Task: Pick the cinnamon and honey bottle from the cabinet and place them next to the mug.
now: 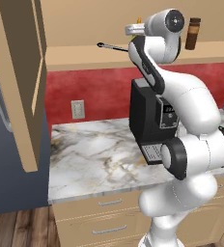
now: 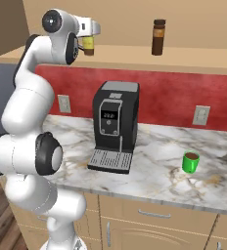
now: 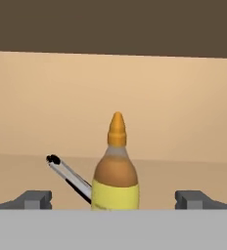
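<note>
Honey bottle (image 3: 116, 172), a small amber-yellow plastic bottle with a pointed orange nozzle, stands upright on the inner shelf of the light tan wooden wall cabinet (image 2: 135, 61), straight ahead of the hand and centred between its fingertips in the hand view.

Left to right in that view: the left dark finger tip (image 3: 34, 199) stands well clear of the bottle; a slim metal utensil with a black tip (image 3: 69, 177) lies slanting on the shelf, its near end running behind or against the bottle's left flank, contact not determinable; the bottle follows; the right tip is likewise clear. The two-finger gripper (image 3: 116, 201) has its jaws spread wide and holds nothing.

Judgement on the step in hand, the grasp of the bottle: advance straight and level so the fingers pass either side of the yellow body below the shoulder, and close there, not on the tapered neck. The left finger risks catching the utensil.

Along the shelf to the right, in the right base view, the slim dark brown cinnamon jar (image 2: 158, 37) stands untouched, well apart. The bright green mug (image 2: 190, 161) sits on the marble counter (image 2: 154, 166), right of the black coffee machine (image 2: 114, 126).

Arm pose: raised high, elbow bent, forearm horizontal, hand reaching level into the shelf.
</note>
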Motion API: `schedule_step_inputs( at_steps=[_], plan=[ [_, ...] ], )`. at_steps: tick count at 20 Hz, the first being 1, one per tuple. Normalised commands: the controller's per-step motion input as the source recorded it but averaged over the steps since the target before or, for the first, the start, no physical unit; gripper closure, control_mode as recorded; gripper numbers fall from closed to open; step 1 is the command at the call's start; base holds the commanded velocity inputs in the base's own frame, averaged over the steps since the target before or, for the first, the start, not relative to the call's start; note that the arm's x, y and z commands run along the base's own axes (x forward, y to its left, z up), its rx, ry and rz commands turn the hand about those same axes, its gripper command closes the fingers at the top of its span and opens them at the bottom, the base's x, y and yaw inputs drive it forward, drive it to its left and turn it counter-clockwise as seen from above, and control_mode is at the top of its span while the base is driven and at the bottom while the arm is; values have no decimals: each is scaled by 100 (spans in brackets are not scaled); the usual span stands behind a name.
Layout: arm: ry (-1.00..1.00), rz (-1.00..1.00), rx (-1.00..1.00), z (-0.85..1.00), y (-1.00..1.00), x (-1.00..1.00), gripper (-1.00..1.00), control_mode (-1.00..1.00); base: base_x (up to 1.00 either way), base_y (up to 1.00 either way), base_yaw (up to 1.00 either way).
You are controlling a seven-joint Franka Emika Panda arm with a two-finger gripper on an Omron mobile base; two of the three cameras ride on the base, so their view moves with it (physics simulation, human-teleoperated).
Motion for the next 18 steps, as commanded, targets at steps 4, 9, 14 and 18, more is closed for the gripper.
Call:
schedule_step_inputs(
  at_steps=[4, 9, 14, 18],
  plan=[
    [0, 0, 0, 0, 0, 23, -100, -100, 0, 0, 0],
    [0, 0, 0, 0, 0, 38, -100, -100, 0, 0, 0],
    [0, 0, 0, 0, 0, 39, -100, -100, 0, 0, 0],
    [0, 0, 0, 0, 0, 8, -100, -100, 0, 0, 0]
  ],
)
